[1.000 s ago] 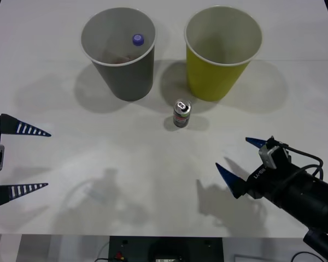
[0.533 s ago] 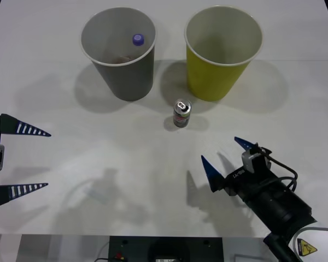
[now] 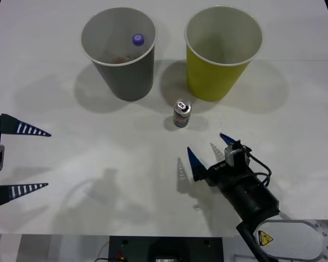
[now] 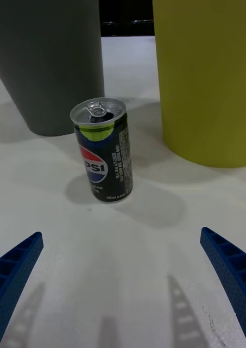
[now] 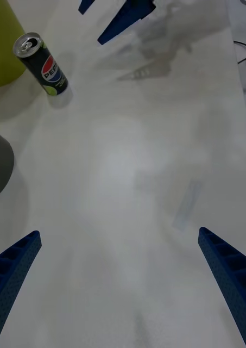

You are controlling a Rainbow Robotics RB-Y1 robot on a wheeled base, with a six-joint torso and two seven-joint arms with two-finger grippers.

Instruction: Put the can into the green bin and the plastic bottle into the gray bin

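At the left edge the left gripper (image 3: 22, 159) waits spread wide, while upper left the matte, tapered gray bin (image 3: 132, 82) already holds the plastic bottle (image 3: 138, 39). At centre stands the slick, narrow can (image 3: 181, 113), below the green bin (image 3: 216, 82). From lower right the right gripper (image 3: 210, 147), fingers wide apart, points at it, and an off-centre finger could tip it.

Right claw (image 3: 210, 148): two blue, tapered, pointed fingers with ribbed faces. They mount on a black housing bearing small white lettering. A small light-grey camera block sits on top of the housing, with thin black cables looping back along a black cylindrical forearm. Below the forearm is a white cover carrying a yellow triangular warning label.

Left claw (image 3: 27, 159): two dark blue, tapered fingers with white rib stripes, fixed to a grey and black mount.
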